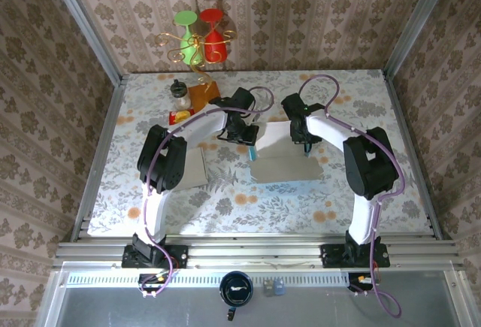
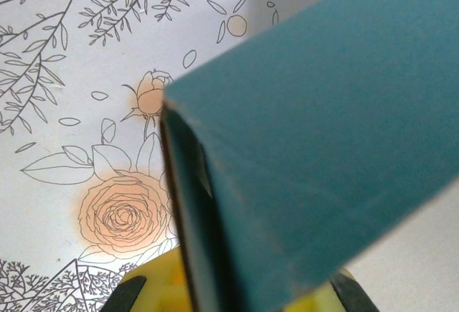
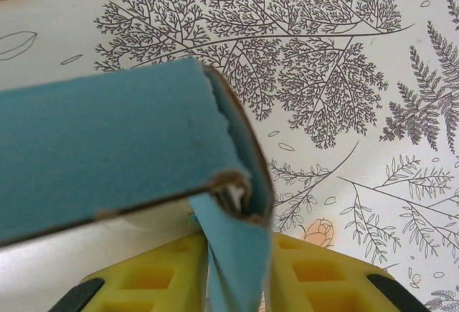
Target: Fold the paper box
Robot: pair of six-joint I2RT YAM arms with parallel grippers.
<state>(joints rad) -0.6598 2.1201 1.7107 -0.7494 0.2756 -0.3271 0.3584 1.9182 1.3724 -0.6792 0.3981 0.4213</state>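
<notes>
Top external: box (image 1: 282,163) at mid-table, a gripper at each far corner.
Box lies pale side up with teal edges, between the two arms. Left gripper (image 1: 249,145) is at the box's far left corner, pinched tight on its teal wall, as the left wrist view shows close up. Right gripper (image 1: 304,146) is at the far right corner. A teal flap (image 3: 233,269) stands between its yellow fingers (image 3: 150,280); whether they clamp it I cannot tell. Bottle (image 1: 179,94) and glass rack (image 1: 199,37) stand far left on the floral table (image 1: 361,94).
</notes>
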